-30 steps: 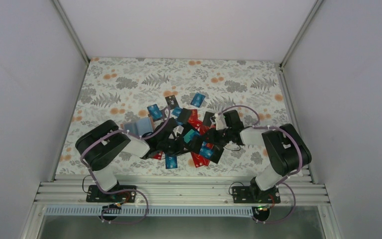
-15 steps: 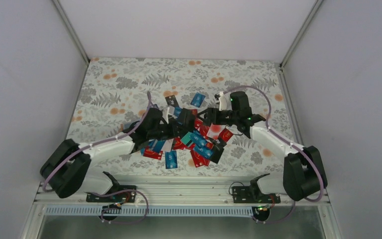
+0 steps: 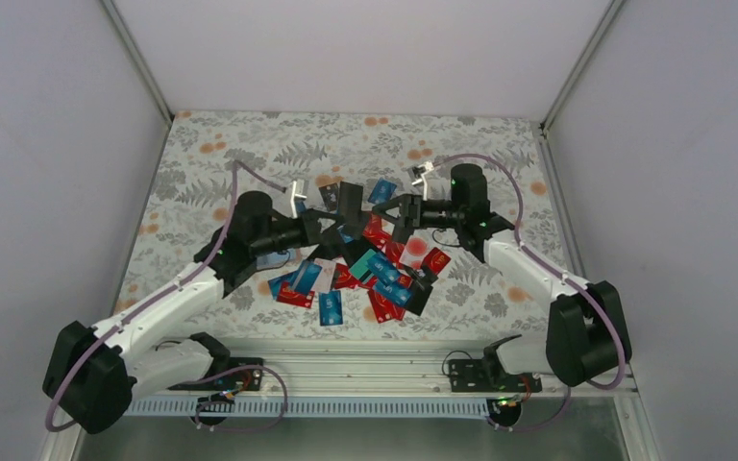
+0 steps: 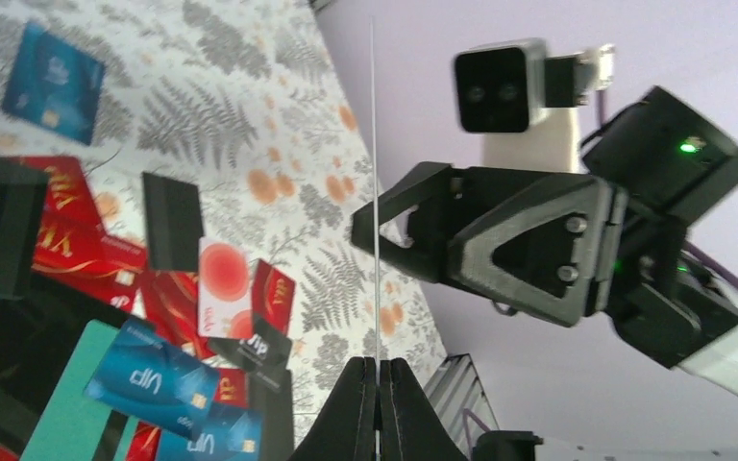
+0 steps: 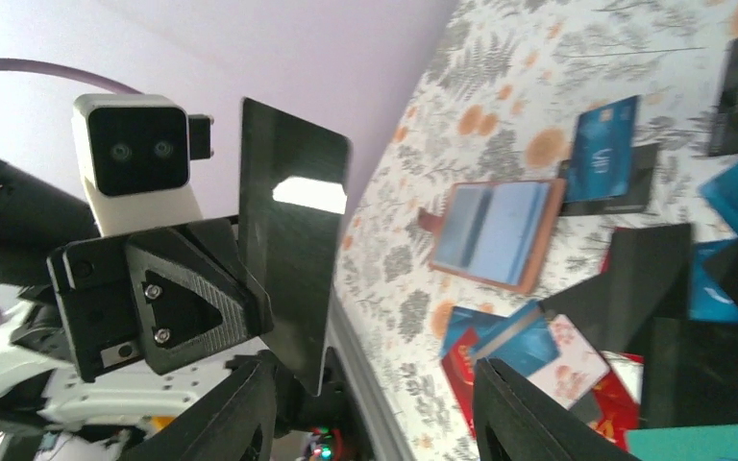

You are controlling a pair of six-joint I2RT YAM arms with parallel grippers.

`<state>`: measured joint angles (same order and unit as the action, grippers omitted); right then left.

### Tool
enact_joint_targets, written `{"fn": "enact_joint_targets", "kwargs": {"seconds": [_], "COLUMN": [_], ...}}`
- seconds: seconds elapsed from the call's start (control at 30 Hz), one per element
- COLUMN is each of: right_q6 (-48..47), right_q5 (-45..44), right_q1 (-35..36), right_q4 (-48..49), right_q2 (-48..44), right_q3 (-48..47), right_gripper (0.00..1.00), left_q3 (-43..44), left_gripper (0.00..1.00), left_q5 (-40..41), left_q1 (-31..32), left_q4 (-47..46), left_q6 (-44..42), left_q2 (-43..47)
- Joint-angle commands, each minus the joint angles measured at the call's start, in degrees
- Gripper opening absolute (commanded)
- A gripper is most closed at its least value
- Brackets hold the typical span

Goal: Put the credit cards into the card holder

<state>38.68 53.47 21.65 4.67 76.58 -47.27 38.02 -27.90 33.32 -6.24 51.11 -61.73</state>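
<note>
The left gripper (image 3: 332,226) has its fingers pressed fully together on the lower edge of a black card (image 5: 288,259), which stands upright in the air above the scattered credit cards (image 3: 370,274). The right gripper (image 5: 373,384) faces it from the 3 o'clock side with its fingers partly apart and nothing between them, the card's free edge just in front of its fingertips.

The likeliest failure is a bad hand-over. The card is pinched along one thin edge only, so a right gripper that arrives off-line would probably twist it out or knock it down into the pile. There a black card would be hard to lift off the other flat cards. A release before the other fingers have closed would drop it the same way.

The card holder (image 5: 495,233) lies flat at 9 o'clock of the pile, partly beneath the left arm (image 3: 207,279), and loose on the floral cloth (image 3: 250,154). It may therefore slide when a card is pushed in.

Bare cloth lies open towards 12 o'clock and 10 o'clock. The pile crowds the centre down to the metal rail (image 3: 346,365) at 6 o'clock, and the side walls (image 3: 58,192) close in at 9 and 3 o'clock.
</note>
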Motion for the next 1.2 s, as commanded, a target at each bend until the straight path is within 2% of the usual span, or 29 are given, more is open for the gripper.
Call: {"fn": "enact_joint_targets", "kwargs": {"seconds": [0.0,0.23,0.57,0.9,1.17], "right_q6": [2.9,4.8,6.6,6.4,8.5], "right_q5": [8.0,12.1,13.5,12.8,14.7], "right_q1": [-0.3,0.6,1.9,2.7,4.4], "right_q4": [5.7,9.1,10.5,9.1,12.2], "right_q2": [0.3,-0.4,0.8,1.6,2.1], "right_q3": [-3.3,-6.1,-9.8,-10.3,-11.4], "right_gripper": [0.53,0.47,0.36,0.37,0.29], "left_q3": [3.2,5.4,5.2,5.0,5.0], "left_gripper": [0.02,0.02,0.02,0.02,0.02], "left_q5": [-4.1,-6.3,-8.3,-8.2,-8.4], "left_q1": [-0.6,-0.9,-0.9,-0.8,-0.9], "left_q4": [1.4,0.8,-2.8,-4.3,-5.2], "left_q6": [-2.2,-1.5,-0.1,0.2,0.4], "left_q2": [2.7,3.5,4.7,6.6,6.3]}}
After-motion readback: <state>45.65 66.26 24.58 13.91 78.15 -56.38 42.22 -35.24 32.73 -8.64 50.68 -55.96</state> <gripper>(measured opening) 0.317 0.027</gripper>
